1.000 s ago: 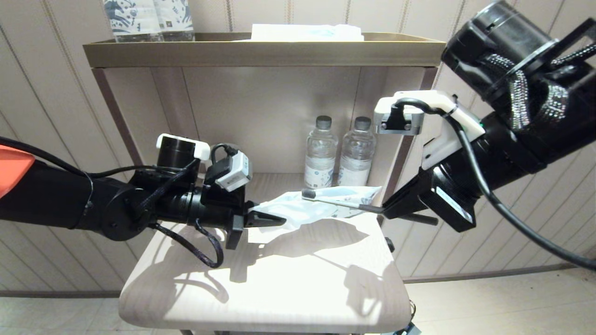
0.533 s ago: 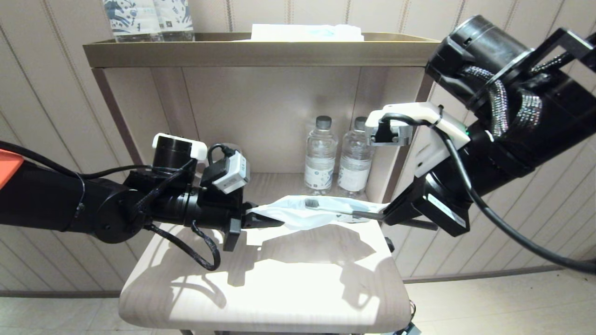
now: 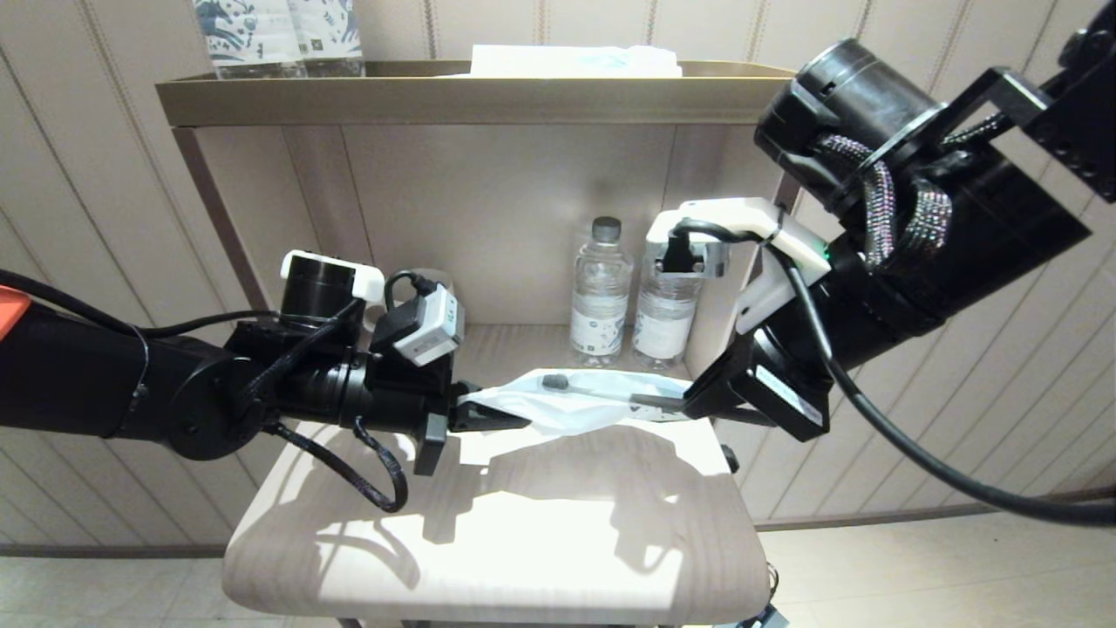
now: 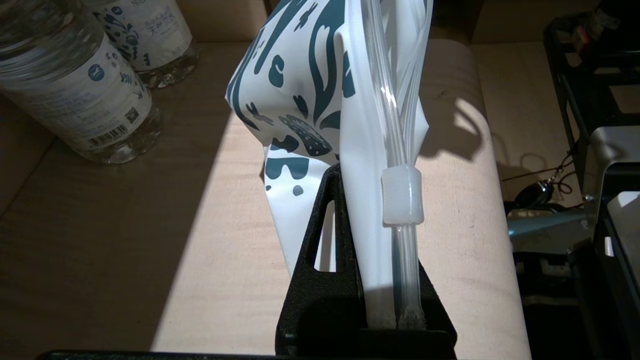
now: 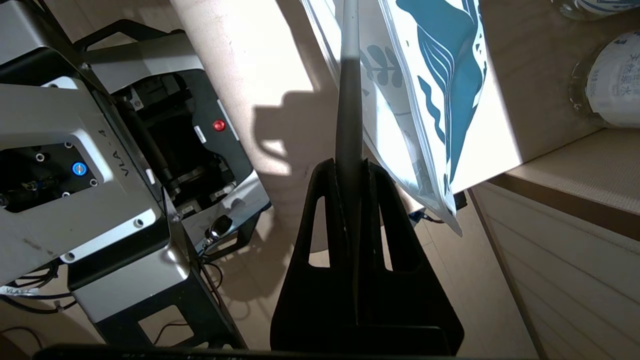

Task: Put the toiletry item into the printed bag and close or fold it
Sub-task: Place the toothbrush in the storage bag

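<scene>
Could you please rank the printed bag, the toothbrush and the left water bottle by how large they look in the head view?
1. The printed bag, the largest patch, stretched between the left gripper and the right gripper.
2. The left water bottle, though it stands farther back, so this is unsure.
3. The toothbrush, a thin line.

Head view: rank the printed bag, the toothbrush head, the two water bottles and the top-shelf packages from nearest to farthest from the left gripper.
1. Printed bag: clamped in the left gripper jaws, in the air over the table.
2. Toothbrush head: over the bag's middle, its handle held by the right gripper.
3. Water bottles: standing at the back of the lower shelf.
4. Blue-patterned packages: up on the top shelf, at its left.
</scene>
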{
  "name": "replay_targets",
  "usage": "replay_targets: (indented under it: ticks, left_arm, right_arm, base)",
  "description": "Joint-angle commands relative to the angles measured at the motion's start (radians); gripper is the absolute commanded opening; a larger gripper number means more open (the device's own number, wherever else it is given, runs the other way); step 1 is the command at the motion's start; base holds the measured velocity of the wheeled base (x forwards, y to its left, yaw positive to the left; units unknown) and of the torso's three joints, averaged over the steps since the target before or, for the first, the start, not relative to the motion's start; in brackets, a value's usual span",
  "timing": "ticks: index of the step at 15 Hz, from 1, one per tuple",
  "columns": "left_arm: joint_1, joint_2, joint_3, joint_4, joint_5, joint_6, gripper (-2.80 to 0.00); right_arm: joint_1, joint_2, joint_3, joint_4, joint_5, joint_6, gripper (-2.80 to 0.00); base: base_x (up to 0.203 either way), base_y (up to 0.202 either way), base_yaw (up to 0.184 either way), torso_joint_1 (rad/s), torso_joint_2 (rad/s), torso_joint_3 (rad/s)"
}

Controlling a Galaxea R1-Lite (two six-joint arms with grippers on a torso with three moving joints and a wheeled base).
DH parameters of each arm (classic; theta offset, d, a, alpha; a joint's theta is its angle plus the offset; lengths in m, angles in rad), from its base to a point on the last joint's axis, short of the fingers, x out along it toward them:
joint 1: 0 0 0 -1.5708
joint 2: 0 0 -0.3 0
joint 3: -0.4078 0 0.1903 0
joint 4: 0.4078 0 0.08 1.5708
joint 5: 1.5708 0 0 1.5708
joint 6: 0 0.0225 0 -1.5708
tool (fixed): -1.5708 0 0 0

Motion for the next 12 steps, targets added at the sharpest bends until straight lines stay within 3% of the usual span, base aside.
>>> replay_targets:
  ticks: [1, 8, 9, 12]
  left_arm:
    - [0.0, -0.005, 0.005, -0.002, -0.005, 0.004, -2.8]
    - [-0.003, -0.002, 0.015, 0.001, -0.019, 0.024, -2.8]
    - [-0.004, -0.003, 0.015, 0.001, -0.019, 0.024, -2.8]
    - [-0.005, -0.002, 0.019, 0.002, -0.019, 0.024, -2.8]
  right_arm:
    - [0.002, 0.019, -0.002, -0.006, 0.001, -0.002, -2.8]
    - [0.001, 0.031, -0.005, -0.019, 0.001, -0.007, -2.8]
    - [-0.001, 0.033, -0.007, -0.02, 0.001, -0.007, 0.0]
    - [-0.001, 0.043, -0.005, -0.033, 0.001, -0.007, 0.0]
  base:
    - [0.0, 0.0, 0.0, 0.0, 0.0, 0.0]
    - [0.0, 0.0, 0.0, 0.0, 0.0, 0.0]
    - [0.0, 0.0, 0.0, 0.0, 0.0, 0.0]
    - [0.0, 0.0, 0.0, 0.0, 0.0, 0.0]
